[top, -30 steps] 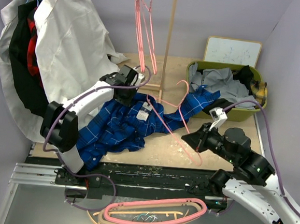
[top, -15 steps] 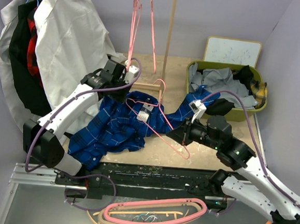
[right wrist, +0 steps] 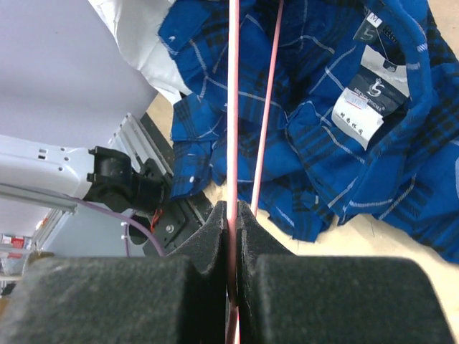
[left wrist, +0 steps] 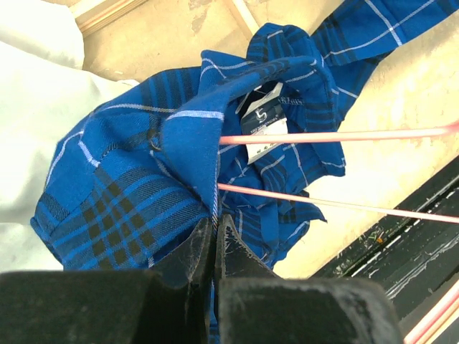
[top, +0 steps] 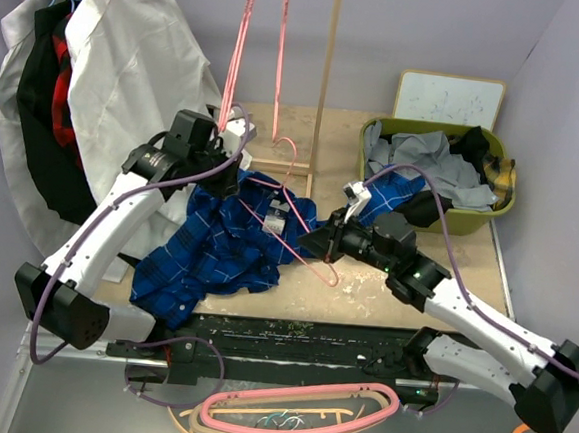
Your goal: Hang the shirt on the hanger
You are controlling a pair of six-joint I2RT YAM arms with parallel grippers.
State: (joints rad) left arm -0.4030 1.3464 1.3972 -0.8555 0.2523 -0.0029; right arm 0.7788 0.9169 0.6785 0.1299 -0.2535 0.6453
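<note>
The blue checked shirt (top: pixel 217 246) lies crumpled on the table, its collar and label facing up (right wrist: pixel 362 107). My left gripper (top: pixel 227 177) is shut on a fold of the shirt (left wrist: pixel 143 186) near the collar and holds it raised; the fingertips (left wrist: pixel 215 223) pinch the cloth edge. My right gripper (top: pixel 312 243) is shut on one thin bar of the pink hanger (right wrist: pixel 233 107). The hanger (top: pixel 311 263) is tilted over the shirt's collar area, hook pointing to the back. Two of its bars (left wrist: pixel 323 136) cross the open collar in the left wrist view.
A large white garment (top: pixel 140 74) and dark clothes hang at the back left. A wooden rack post (top: pixel 325 79) stands behind the shirt, with pink hangers (top: pixel 236 62) on the rail. A green bin (top: pixel 506 208) of grey clothes sits at the right. A thick pink hanger (top: pixel 294 408) lies below the table's near edge.
Both grippers have moved left. The left one has pulled its fold of shirt up and to the left. The right one has carried the hanger left, over the collar.
</note>
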